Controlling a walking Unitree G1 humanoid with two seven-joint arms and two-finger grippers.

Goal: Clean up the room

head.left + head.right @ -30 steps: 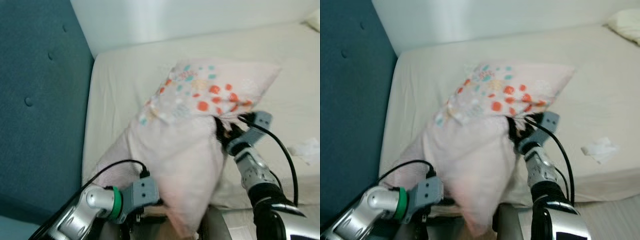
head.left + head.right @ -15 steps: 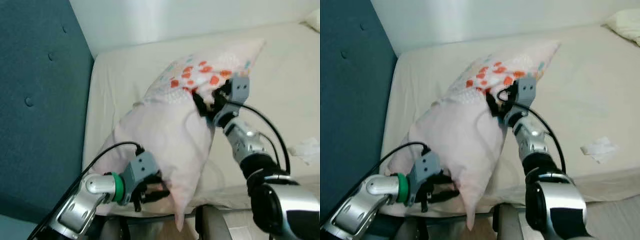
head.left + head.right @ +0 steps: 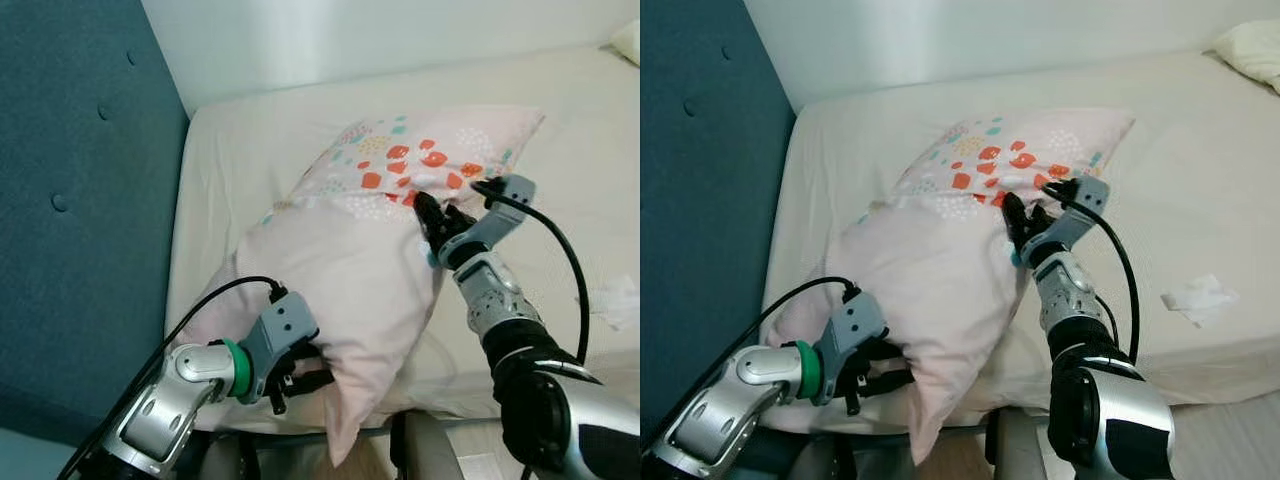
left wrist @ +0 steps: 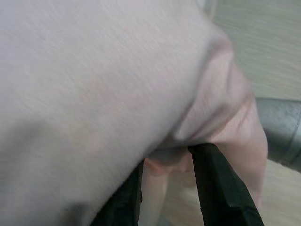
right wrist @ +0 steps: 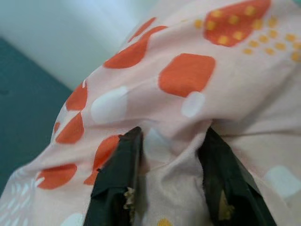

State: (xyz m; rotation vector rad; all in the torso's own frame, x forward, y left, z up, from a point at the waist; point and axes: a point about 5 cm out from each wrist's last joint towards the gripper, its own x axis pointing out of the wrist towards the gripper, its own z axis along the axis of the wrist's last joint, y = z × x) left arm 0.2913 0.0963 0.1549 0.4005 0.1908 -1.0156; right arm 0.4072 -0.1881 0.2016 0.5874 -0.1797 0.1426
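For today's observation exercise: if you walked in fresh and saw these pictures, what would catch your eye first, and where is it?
First, the big pink pillow with orange and teal spots, lying at the head of the cream bed next to the teal headboard. Only the right arm grips it: the left gripper is open beside its plain lower corner, and the right gripper pinches the patterned end. A crumpled tissue lies farther right on the bed.

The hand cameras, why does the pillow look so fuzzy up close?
In the left wrist view the pillow sits so close that it is a soft pink blur; the right wrist view is sharper on the orange spots, blurry at the fingers.
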